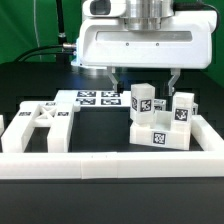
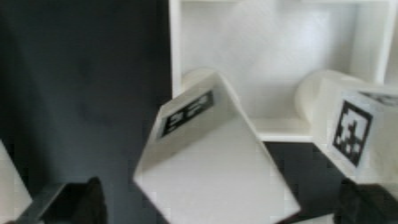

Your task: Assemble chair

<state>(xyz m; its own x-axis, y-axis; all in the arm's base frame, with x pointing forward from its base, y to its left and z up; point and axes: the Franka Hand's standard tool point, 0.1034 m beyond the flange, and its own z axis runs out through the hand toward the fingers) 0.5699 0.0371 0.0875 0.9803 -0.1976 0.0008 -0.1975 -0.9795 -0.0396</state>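
Several white chair pieces with tags stand clustered at the exterior view's right: an upright post (image 1: pixel 142 101), a second post (image 1: pixel 184 108) and a blocky base (image 1: pixel 160 135). A cross-braced side piece (image 1: pixel 38 122) lies flat at the left. My gripper (image 1: pixel 146 80) hangs open just above the cluster, with one finger on each side of the upright post. In the wrist view the gripper (image 2: pixel 217 205) is open. The tagged post (image 2: pixel 205 140) sits between the dark fingertips (image 2: pixel 71 203), apart from both. Another tagged piece (image 2: pixel 356 120) stands beside it.
The low white border rail (image 1: pixel 110 160) runs along the front and up both sides, and it also shows in the wrist view (image 2: pixel 267 20). The marker board (image 1: pixel 95 98) lies flat behind the side piece. The table is black.
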